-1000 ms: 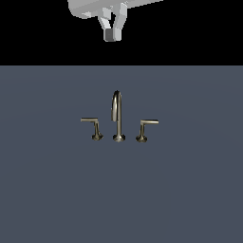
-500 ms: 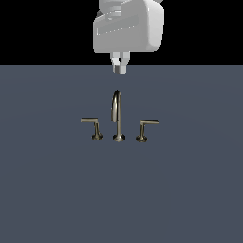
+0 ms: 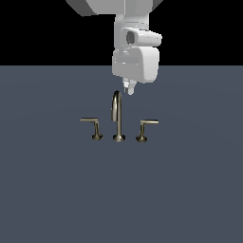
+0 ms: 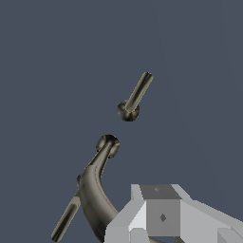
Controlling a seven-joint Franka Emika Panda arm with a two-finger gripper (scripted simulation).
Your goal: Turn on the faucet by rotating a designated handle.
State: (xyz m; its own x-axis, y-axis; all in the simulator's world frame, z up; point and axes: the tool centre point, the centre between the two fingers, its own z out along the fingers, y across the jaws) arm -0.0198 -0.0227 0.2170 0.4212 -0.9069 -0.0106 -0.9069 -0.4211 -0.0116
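hand (image 3: 129, 89) above spout (image 3: 116, 114), apart from handle (image 3: 147, 127).

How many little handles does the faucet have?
2: one brass lever handle on the exterior view's left of the tall arched brass spout, one on its right. None looks hidden.

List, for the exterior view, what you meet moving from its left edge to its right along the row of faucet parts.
Left-side lever handle → arched spout → right-side lever handle, the one to turn.

Flat slate-grey surface (image 3: 190, 190) — black backdrop (image 3: 38, 33) beyond
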